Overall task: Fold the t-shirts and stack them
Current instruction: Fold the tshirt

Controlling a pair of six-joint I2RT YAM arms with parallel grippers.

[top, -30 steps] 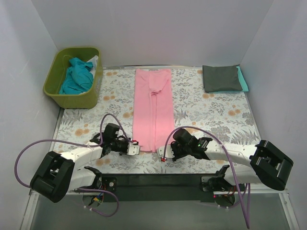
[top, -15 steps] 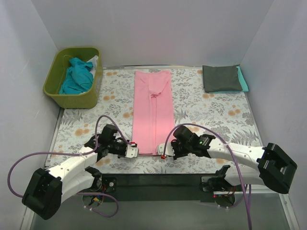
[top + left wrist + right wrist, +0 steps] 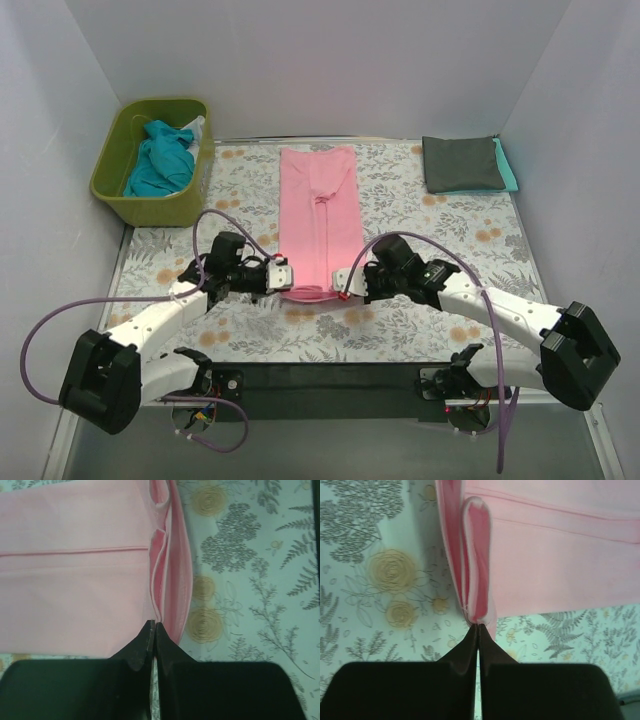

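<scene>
- Top external view: the pink shirt [image 3: 318, 215] lies in the middle of the cloth [image 3: 440, 240] as a long, narrow strip. It is folded lengthwise and runs from the far edge toward the near one.
- Its near end is raised off the cloth and curls over in a soft roll. The rest lies flat and smooth, with a seam line down the middle.
- The left gripper [image 3: 283, 276] is closed on the near left corner of the pink shirt. In the left wrist view its fingers [image 3: 142, 647] meet with a pinch of hem between the tips, and the shirt's edge stands up in layered folds beyond them.
- The right gripper [image 3: 345, 283] is clamped on the near right corner. The right wrist view shows the black fingers pressed together on a looped fold with a darker pink inside.
- The grey shirt [image 3: 460, 163] sits folded at the far right corner of the cloth. It lies on a folded teal shirt [image 3: 510, 165], whose edge shows along its right side.
- More teal fabric [image 3: 160, 160] is bunched in the green tub [image 3: 110, 178] at the far left.
- The cloth is pale, printed with grey leaf sprigs and orange-tan flowers.
- Plain pale walls [image 3: 320, 70] close in the scene at the back and on both sides.
</scene>
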